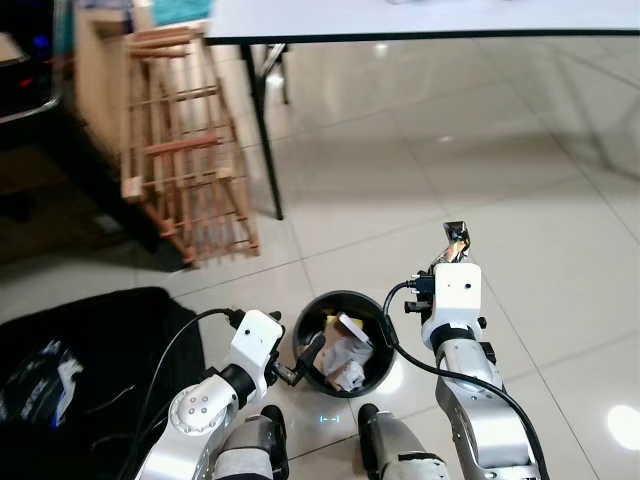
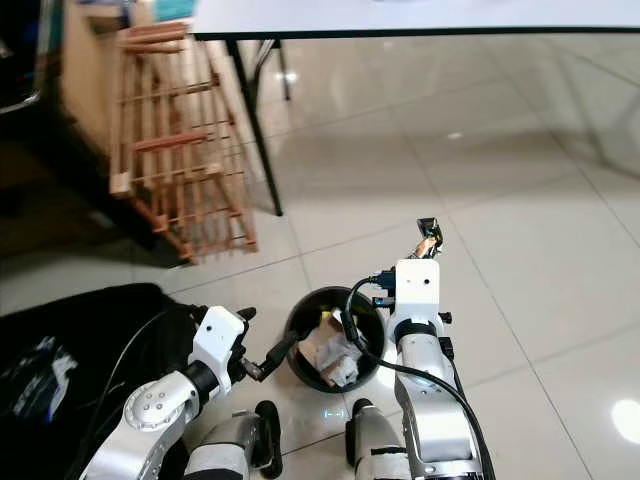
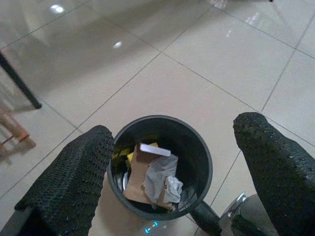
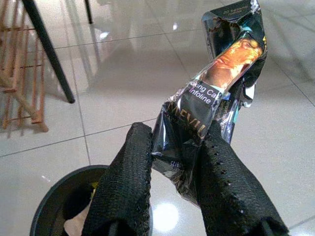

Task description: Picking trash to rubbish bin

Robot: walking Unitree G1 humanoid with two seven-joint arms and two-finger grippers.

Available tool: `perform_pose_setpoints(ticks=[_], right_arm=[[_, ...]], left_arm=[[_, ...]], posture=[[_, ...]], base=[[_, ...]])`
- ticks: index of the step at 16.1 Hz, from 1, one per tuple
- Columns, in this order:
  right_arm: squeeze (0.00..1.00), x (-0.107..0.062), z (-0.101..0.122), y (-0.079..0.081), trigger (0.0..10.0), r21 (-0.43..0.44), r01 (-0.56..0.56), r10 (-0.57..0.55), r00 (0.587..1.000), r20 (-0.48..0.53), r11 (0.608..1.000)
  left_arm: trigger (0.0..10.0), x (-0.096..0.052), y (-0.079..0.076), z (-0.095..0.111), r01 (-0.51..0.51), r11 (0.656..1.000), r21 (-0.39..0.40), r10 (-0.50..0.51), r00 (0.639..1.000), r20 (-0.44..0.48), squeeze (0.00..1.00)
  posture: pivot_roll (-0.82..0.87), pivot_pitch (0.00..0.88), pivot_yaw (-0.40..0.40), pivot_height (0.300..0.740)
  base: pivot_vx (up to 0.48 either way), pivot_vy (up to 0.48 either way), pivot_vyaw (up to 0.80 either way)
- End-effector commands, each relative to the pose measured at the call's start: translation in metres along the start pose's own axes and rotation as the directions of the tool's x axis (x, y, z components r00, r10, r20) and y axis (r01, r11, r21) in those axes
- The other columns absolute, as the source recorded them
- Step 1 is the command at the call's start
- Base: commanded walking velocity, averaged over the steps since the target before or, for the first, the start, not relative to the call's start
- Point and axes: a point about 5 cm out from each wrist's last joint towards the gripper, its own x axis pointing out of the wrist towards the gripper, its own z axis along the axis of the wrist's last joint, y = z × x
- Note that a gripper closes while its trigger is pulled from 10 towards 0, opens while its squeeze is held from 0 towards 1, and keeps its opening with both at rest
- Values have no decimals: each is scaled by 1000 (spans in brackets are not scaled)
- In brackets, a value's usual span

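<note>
A round black rubbish bin point(image 1: 300, 330) stands on the tiled floor just before me, holding crumpled paper, brown card and yellow scraps point(image 3: 155, 179). My right gripper point(image 4: 170, 164) is shut on a dark, shiny foil wrapper point(image 4: 216, 83) with orange print; it is raised beside the bin's right rim, and the wrapper point(image 1: 457, 240) sticks up beyond the fingertips. My left gripper point(image 1: 308, 352) is open at the bin's left rim, its fingers point(image 3: 74, 182) spread wide with nothing between them.
A white table point(image 1: 420, 18) with black legs point(image 1: 264, 140) stands ahead. A wooden rack point(image 1: 185, 150) leans at the left. A black bag point(image 1: 90, 350) lies on the floor at my left. Bare tiles point(image 1: 560, 230) stretch to the right.
</note>
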Motion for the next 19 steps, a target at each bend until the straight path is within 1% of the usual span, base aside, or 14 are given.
perform_pose_setpoints(ticks=[1,6,12,14,19], right_arm=[[0,-2,-7,2,10000,0,-3,3,1000,-29,1000],[0,-2,-7,2,10000,1,4,-4,1000,-27,1000],[0,1,-5,1,10000,-7,6,-6,1000,-18,1000],[0,1,-5,0,10000,-8,8,-9,1000,-16,1000],[0,3,-4,-3,10000,-12,21,-21,1000,-7,1000]], left_arm=[[10000,-4,-1,-9,4,1000,-10,-4,1000,-29,0],[10000,-4,0,-7,3,1000,-1,-3,1000,-23,0],[10000,0,2,-5,-26,999,24,26,1000,-15,0],[10000,-1,5,-6,-50,998,41,50,999,-17,0],[10000,1,9,-6,-57,997,44,58,998,-16,0]], posture=[[40,296,32,740],[39,294,38,740],[39,293,36,740],[39,293,36,740],[39,279,36,740]], base=[[0,0,-769],[0,0,-769],[0,0,-769],[0,0,-769],[0,0,-769]])
